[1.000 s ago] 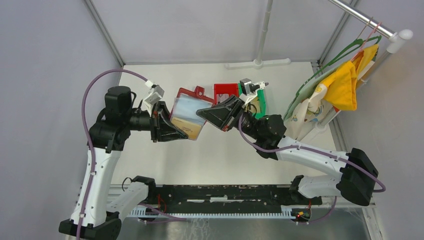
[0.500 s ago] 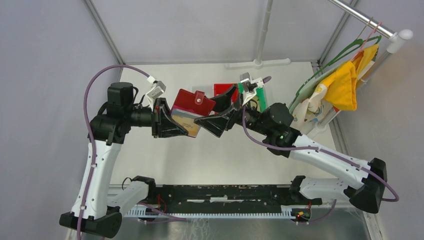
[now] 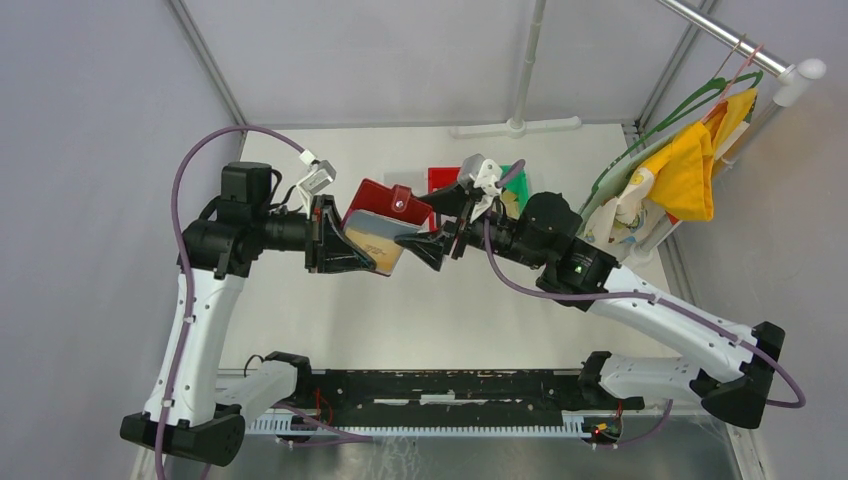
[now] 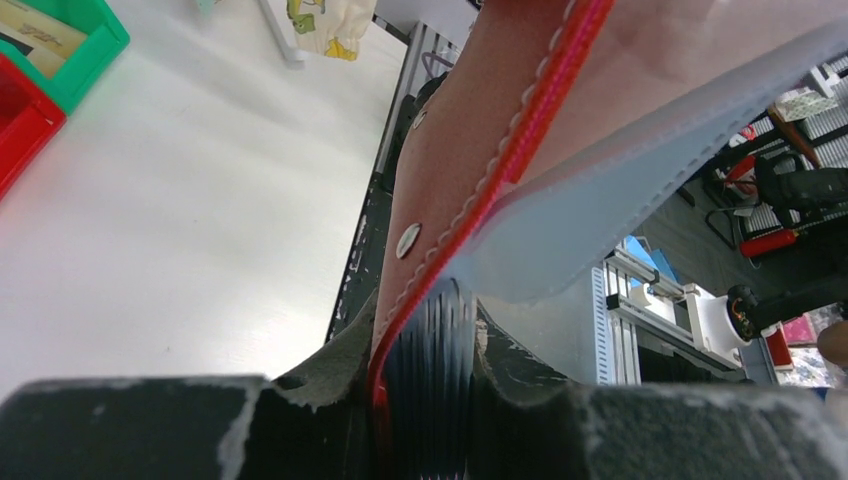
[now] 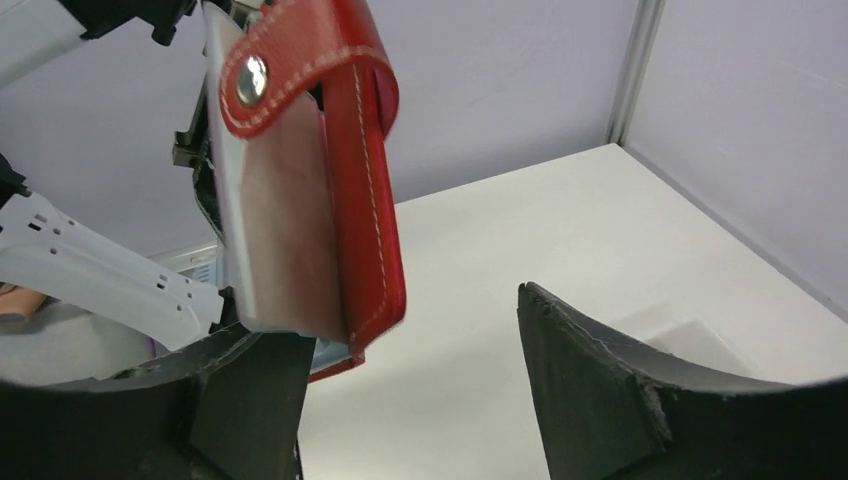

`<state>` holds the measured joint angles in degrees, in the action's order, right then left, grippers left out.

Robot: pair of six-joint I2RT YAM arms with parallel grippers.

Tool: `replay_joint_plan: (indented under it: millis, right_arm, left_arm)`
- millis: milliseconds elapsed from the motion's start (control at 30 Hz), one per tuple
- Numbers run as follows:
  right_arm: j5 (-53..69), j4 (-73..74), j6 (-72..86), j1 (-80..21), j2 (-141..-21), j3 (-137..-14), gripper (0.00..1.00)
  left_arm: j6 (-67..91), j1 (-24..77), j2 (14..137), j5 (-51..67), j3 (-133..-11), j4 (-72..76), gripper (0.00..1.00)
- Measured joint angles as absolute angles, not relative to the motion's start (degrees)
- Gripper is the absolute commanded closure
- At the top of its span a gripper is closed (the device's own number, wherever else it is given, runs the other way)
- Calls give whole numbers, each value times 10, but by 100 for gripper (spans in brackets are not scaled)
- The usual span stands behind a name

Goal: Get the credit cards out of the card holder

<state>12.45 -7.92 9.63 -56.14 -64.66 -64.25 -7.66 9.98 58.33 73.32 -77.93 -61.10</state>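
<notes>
- Left gripper (image 3: pixel 352 250) is closed narrow on the holder's (image 3: pixel 385 200) left edge; the holder hangs tilted in the air above mid-table (image 3: pixel 450 310).
- A tan card (image 3: pixel 378 245) shows below the red flap.
- Right gripper (image 3: pixel 428 226): jaws spread wide, holding nothing; it is just beside the holder's right edge; contact cannot be told.
- Bare table lies below and nearer; red bin (image 3: pixel 445 178) and green bin (image 3: pixel 516 174) stand behind.

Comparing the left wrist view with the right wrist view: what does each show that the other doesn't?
Left wrist only: the grip itself, the left gripper clamped on one edge of the card holder, a grey translucent sleeve fanning out of it, the green bin and red bin. Right wrist only: the right gripper, jaws wide apart and empty, and the holder's strap tab curled over its top. Both: the red card holder above the white table.
</notes>
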Motion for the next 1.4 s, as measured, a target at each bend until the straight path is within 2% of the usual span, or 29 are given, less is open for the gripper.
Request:
replay_joint_plan:
  millis: [200, 267, 333, 500, 533, 600, 667, 733, 833, 1000, 1200, 1233, 1333, 1400]
  right_arm:
    - [146, -55, 78, -562, -670, -695, 27]
    - [156, -55, 78, -562, -678, -706, 32]
    - [168, -50, 78, -562, -685, -715, 40]
    - [196, -37, 75, -563, -698, -735, 76]
    - [205, -34, 76, -563, -699, -738, 84]
    - [219, -30, 83, -563, -700, -741, 96]
    - [227, -30, 90, -564, -700, -741, 100]
    - [230, -39, 107, -564, -700, -740, 100]
    - [231, -108, 162, -564, -689, -698, 100]
    - [217, -270, 291, -564, -680, -601, 100]
    - [176, -440, 408, -564, -680, -534, 100]
    - [170, -465, 421, -564, -681, -527, 100]
    - [144, -541, 461, -565, -686, -514, 100]
    - [131, -579, 479, -569, -693, -514, 100]
  left_arm:
    - [-138, 100, 594, 731, -788, -672, 98]
    - [-155, 100, 595, 731, -792, -689, 98]
    - [-175, 100, 596, 729, -799, -708, 98]
    - [-213, 100, 601, 722, -814, -745, 98]
    - [-220, 100, 602, 720, -817, -751, 94]
    - [-229, 100, 604, 717, -820, -755, 71]
    - [-231, 99, 605, 714, -820, -755, 52]
    - [-226, 99, 604, 713, -820, -745, 39]
    - [-192, 99, 599, 715, -820, -703, 28]
    - [-54, 99, 551, 719, -786, -536, 27]
    - [61, 99, 493, 724, -754, -385, 31]
    - [73, 99, 487, 724, -751, -369, 33]
    - [110, 99, 470, 718, -737, -327, 49]
    - [152, 99, 457, 696, -719, -287, 52]
